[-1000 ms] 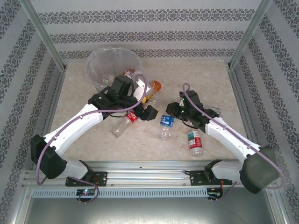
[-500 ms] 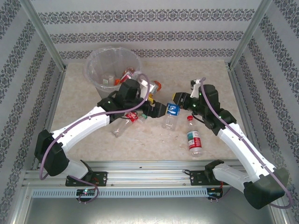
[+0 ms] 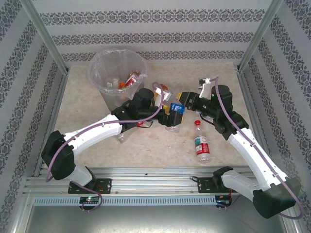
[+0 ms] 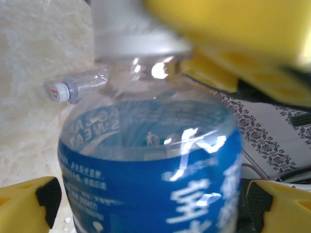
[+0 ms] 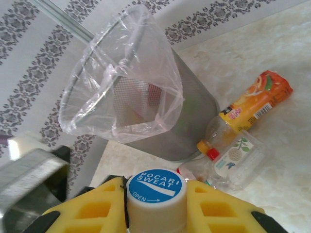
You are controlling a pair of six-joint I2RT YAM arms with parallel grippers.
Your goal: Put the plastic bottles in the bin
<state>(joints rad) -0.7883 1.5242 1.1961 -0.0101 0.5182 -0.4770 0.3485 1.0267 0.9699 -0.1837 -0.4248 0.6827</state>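
Left pincer reached bottle, base hidden

Mid-table: blue-label bottle between left hand, right hand.

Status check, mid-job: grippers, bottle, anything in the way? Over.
Right gripper shut on cap of blue-label bottle. Left gripper open, straddling its body. Bin ahead, loose bottles lying at its foot.
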